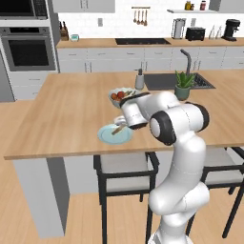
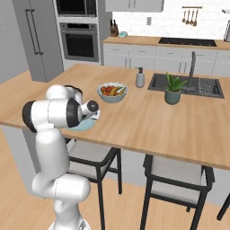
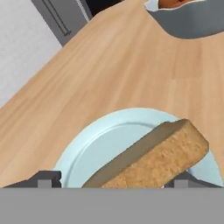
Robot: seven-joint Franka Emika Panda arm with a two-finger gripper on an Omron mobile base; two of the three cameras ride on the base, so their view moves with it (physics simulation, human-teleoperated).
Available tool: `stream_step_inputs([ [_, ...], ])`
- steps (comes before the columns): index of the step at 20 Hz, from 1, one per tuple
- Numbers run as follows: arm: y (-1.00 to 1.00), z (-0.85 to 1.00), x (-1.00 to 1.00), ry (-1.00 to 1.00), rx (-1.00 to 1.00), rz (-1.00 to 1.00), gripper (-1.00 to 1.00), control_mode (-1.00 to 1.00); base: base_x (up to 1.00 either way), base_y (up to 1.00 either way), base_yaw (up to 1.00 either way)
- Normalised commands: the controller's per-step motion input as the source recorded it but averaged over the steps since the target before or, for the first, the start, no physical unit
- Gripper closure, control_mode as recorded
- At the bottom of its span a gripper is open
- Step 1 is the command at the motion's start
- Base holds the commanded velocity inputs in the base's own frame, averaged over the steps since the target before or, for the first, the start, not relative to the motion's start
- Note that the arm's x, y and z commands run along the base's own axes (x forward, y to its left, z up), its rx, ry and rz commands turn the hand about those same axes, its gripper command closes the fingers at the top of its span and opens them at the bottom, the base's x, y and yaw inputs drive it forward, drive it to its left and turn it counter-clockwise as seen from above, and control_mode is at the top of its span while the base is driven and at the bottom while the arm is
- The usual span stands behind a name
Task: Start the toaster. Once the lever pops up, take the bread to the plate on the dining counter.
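The bread (image 3: 162, 157), a tan slice with a brown crust, stands tilted on edge over the light-blue plate (image 3: 109, 140) on the dining counter (image 1: 71, 109). My gripper (image 3: 116, 179) hangs just above the plate (image 1: 107, 137) with its jaws spread wide on either side of the slice. There is a clear gap between the left fingertip (image 3: 43, 177) and the bread (image 1: 119, 127). The black toaster (image 1: 195, 33) sits far off on the back counter. In the right base view my arm covers most of the plate (image 2: 85, 126).
A fruit bowl (image 1: 120, 95) stands just beyond the plate. Further back on the island are a soap dispenser (image 1: 139, 79), a potted plant (image 1: 183, 86) and the sink (image 1: 164, 81). Stools (image 1: 124, 167) sit under the island's near edge. A coffee machine (image 1: 232, 28) stands by the toaster.
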Motion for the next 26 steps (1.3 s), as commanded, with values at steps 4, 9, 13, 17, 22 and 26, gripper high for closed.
stream_step_inputs([
  [4,0.00,-0.49,-0.54,0.00,0.00,0.06,-1.00,-1.00,0.00,0.00,0.00],
  [9,0.00,-0.24,-0.49,-0.01,0.00,0.04,-1.00,-1.00,0.00,0.00,0.00],
  [13,0.00,0.18,-0.34,-0.03,-0.01,0.00,-1.00,-1.00,0.00,0.00,0.00],
  [17,0.00,0.80,-0.04,-0.01,-0.08,0.00,-1.00,-1.00,0.00,0.00,0.00],
  [22,-0.11,1.00,0.00,0.09,-0.13,0.00,-1.00,-1.00,0.00,0.00,0.00],
  [26,-0.35,0.92,0.00,0.29,-0.31,0.01,-1.00,-1.00,0.00,0.00,0.00],
])
